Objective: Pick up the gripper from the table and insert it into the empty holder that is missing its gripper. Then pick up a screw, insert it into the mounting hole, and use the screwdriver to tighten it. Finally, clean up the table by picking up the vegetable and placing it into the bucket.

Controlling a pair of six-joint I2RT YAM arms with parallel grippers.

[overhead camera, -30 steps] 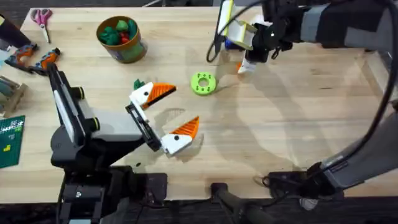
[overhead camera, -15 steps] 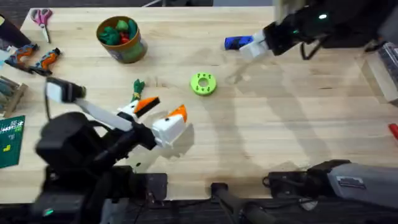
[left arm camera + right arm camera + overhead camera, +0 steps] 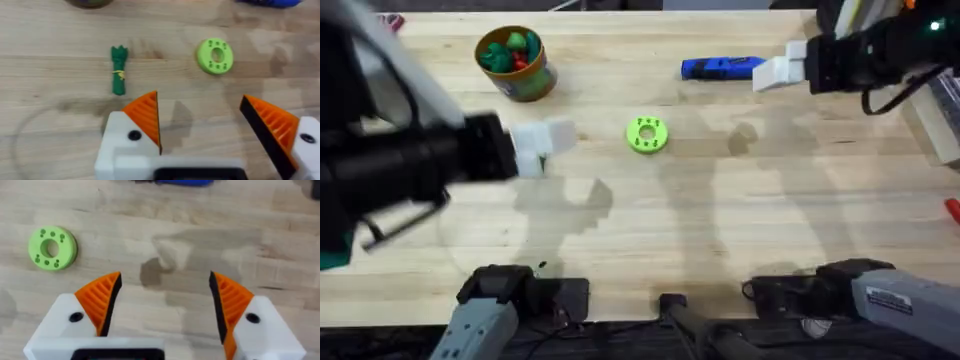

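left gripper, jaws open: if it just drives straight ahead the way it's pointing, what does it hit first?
Probably the green disc: it lies nearly straight ahead of the left gripper. Height above the wood is unclear.

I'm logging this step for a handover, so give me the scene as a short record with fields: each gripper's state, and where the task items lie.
left gripper: open, holding nothing, above the table
right gripper: open, holding nothing, above bare wood
vegetable: lying flat on the table, apart from the left gripper's fingers
green disc: flat on the table, mid-table
screwdriver: lying on the table at the far side, beside the right gripper
bucket: far left, with green and red toy vegetables inside
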